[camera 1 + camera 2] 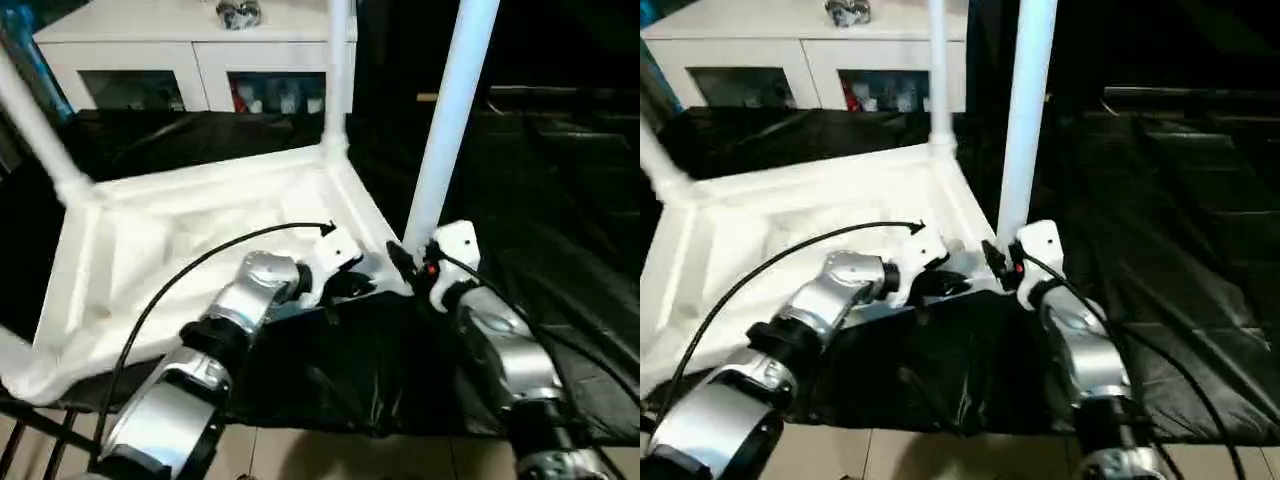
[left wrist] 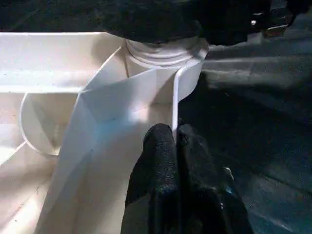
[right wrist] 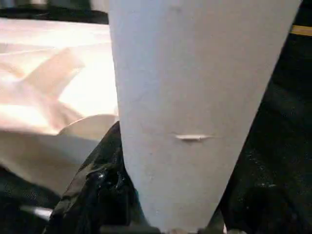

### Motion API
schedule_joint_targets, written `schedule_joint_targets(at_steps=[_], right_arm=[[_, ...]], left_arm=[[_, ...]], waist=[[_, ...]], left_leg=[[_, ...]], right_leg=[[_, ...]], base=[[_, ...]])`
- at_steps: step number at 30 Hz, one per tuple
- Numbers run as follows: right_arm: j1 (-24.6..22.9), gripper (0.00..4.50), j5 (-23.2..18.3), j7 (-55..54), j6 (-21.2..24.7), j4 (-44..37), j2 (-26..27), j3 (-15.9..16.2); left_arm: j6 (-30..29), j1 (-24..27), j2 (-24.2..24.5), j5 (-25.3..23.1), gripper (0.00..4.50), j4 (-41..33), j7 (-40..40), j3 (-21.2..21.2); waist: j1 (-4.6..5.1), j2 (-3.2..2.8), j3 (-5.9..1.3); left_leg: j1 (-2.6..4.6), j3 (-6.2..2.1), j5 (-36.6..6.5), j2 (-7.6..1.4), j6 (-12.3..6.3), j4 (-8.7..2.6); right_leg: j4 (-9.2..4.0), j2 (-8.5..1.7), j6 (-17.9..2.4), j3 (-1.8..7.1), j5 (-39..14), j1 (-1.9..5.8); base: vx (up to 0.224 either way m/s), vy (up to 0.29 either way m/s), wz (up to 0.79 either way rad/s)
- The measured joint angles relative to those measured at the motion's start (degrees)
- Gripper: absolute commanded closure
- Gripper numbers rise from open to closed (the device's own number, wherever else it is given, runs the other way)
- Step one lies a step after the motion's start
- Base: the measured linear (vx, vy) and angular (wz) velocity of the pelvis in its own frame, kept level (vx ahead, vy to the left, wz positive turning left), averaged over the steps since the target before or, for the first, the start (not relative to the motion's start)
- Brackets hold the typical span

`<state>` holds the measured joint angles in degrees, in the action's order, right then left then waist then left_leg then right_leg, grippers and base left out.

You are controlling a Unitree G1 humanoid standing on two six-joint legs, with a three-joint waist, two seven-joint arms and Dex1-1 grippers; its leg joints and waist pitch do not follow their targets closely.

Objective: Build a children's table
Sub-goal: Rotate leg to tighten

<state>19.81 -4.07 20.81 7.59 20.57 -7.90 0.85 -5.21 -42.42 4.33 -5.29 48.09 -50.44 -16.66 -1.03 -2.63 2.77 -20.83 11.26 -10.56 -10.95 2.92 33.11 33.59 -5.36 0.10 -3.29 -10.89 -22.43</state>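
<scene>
The children's table [image 1: 200, 240] lies upside down on a black sheet [image 1: 360, 370], legs up, before a white cabinet [image 1: 190, 55]. The left gripper [image 2: 174, 134] is closed on the tabletop's rim at its near right corner. The right gripper [image 1: 408, 265] clasps the leg [image 1: 450, 120] standing there.

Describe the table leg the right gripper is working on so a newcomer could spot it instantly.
The upturned white tabletop lies on black sheeting before a white cabinet. At its near right corner stands one white leg, beside the right gripper. It is the nearest and thickest-looking leg.
</scene>
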Motion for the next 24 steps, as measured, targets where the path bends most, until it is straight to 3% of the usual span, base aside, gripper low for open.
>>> schedule_joint_targets(at_steps=[2, 3, 6, 8, 12, 13, 18, 24], right_arm=[[-0.1, 2.51, 0.0, -0.1, -0.6, 0.2, 0.0, 0.0], [-0.2, 1.82, 0.0, -0.1, -0.7, 0.2, 0.0, -0.1], [-0.5, 1.82, -0.6, 0.8, -1.2, 0.1, 0.0, -0.1], [-1.4, 1.57, -1.4, 3.5, -1.8, -0.6, -1.0, -0.3], [-4.6, 1.33, -4.1, 15.5, -2.0, -4.6, -6.6, 1.1], [-4.7, 1.09, -4.5, 17.5, -2.0, -5.0, -7.5, 1.6], [-6.3, 1.09, -6.6, 27.0, -0.8, -8.4, -12.7, 4.2], [-7.1, 1.09, -8.9, 40.6, 2.8, -13.1, -20.9, 7.7]], left_arm=[[0.2, 0.0, 0.0, -0.1, 4.50, 0.0, 0.0, 0.0], [0.2, 0.0, 0.0, -0.2, 4.50, 0.0, -0.2, 0.0], [0.5, 0.0, 0.0, -0.3, 4.50, 0.0, -0.7, 0.0], [1.1, 0.2, 0.3, -0.4, 4.50, -0.3, -2.3, 0.0], [3.3, 1.6, 2.7, 0.4, 4.50, -2.5, -8.8, -0.8], [3.9, 1.9, 3.2, 0.9, 4.50, -2.8, -10.4, -0.9], [5.7, 3.3, 5.7, 2.3, 4.50, -5.3, -17.9, -1.8], [6.8, 3.7, 8.2, 3.4, 4.50, -6.3, -25.8, -2.6]], waist=[[0.05, -0.02, 0.00], [0.10, -0.03, 0.00], [0.16, 0.01, 0.03], [0.15, 0.02, 0.05], [-0.12, 0.01, 0.07], [-0.22, -0.02, 0.08], [-1.36, -0.22, 0.08], [-2.08, -0.18, 0.13]], left_leg=[[0.06, 0.00, 0.0, 0.00, 0.00, -0.19], [0.13, 0.00, 0.0, 0.00, 0.00, -0.27], [0.40, 0.01, 0.0, 0.03, 0.00, -0.29], [0.40, 0.02, 0.0, 0.07, 0.00, -0.40], [0.37, 0.04, 0.0, 0.08, 0.02, -0.88], [0.36, 0.04, 0.0, 0.08, 0.02, -1.04], [0.26, -0.01, 0.2, -0.10, -0.26, -1.31], [-0.26, 0.01, 0.1, -0.09, -0.28, -0.91]], right_leg=[[-0.29, 0.03, 0.0, -0.02, 0.0, 0.15], [-0.44, 0.05, 0.0, -0.04, 0.0, 0.22], [-0.52, 0.05, 0.0, -0.03, 0.0, 0.32], [-0.58, 0.04, 0.0, -0.01, 0.0, 0.31], [-0.57, 0.05, -0.2, -0.04, 0.1, 0.27], [-0.56, 0.06, -0.1, -0.07, 0.1, 0.25], [-0.47, 0.11, 0.0, -0.39, -0.1, -0.01], [-0.41, 0.06, -0.1, -0.36, 0.0, -0.36]], base=[[0.000, 0.000, 0.00], [0.000, 0.000, 0.00], [0.000, 0.000, 0.00], [0.000, 0.000, 0.00], [0.013, -0.008, 0.01], [0.000, 0.000, 0.00], [0.000, 0.000, 0.00], [0.000, 0.000, 0.00]])
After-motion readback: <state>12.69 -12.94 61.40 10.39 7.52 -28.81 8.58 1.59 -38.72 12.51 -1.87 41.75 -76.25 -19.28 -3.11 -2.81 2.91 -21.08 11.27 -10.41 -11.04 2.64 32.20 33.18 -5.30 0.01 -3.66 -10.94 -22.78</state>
